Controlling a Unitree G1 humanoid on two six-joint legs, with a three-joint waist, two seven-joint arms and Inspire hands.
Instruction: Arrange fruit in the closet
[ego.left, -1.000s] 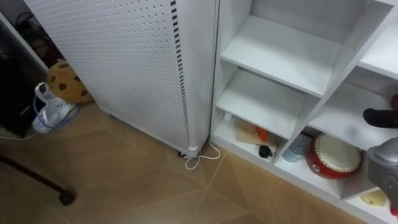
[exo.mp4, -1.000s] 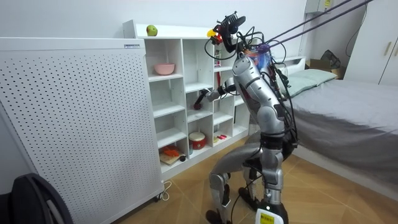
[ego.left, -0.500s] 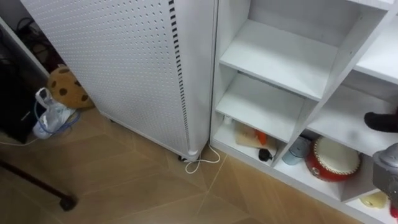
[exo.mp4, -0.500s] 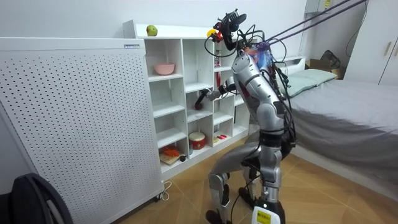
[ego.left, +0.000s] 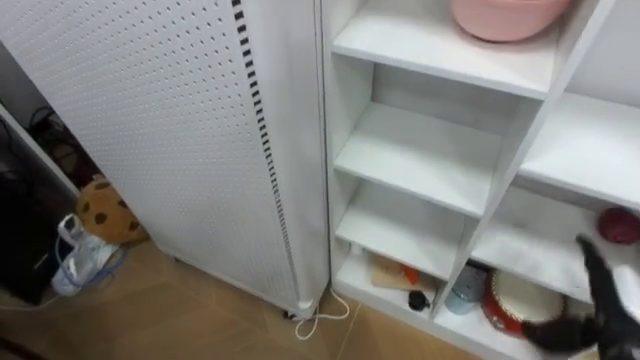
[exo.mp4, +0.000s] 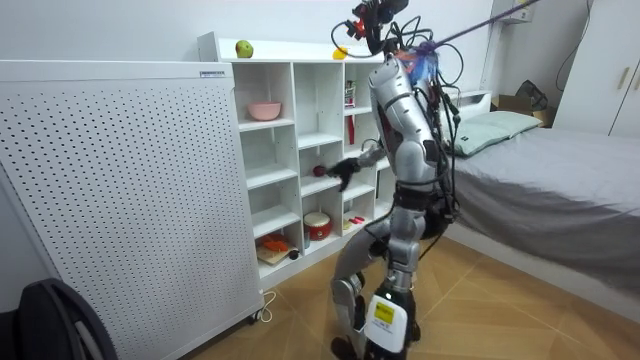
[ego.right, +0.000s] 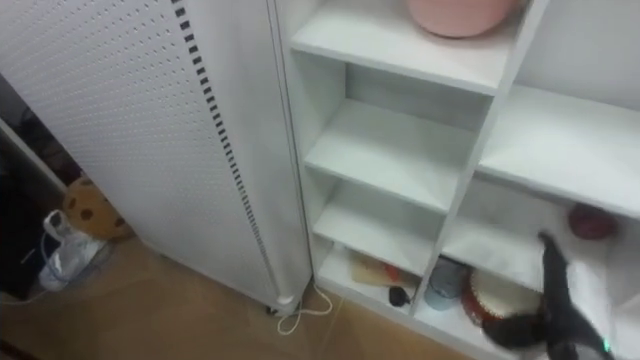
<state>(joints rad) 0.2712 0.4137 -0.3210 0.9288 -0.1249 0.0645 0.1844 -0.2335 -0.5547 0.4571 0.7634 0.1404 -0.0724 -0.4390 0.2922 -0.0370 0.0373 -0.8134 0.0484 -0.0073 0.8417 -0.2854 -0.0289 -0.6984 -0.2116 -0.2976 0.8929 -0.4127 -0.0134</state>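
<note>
Red fruit (ego.left: 618, 225) just beyond robot hand (ego.left: 597, 290)

Soft, even indoor light brightens the white shelves (ego.left: 420, 155). Shade gathers in the corner beside the panel (ego.left: 150, 110).

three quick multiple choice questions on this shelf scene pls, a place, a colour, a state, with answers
1. Where is the dark red round fruit? A in a bowl; B on a board of the white shelf unit; C on the floor.
2. What colour is the round bowl on the upper board? A pink; B blue; C black.
3. How is the right hand? A shut on the fruit; B shut on the bowl; C open.
B: it lies on the board above the red round tin. A: plainly pink. C: fingers straight, apart from the fruit.
</note>
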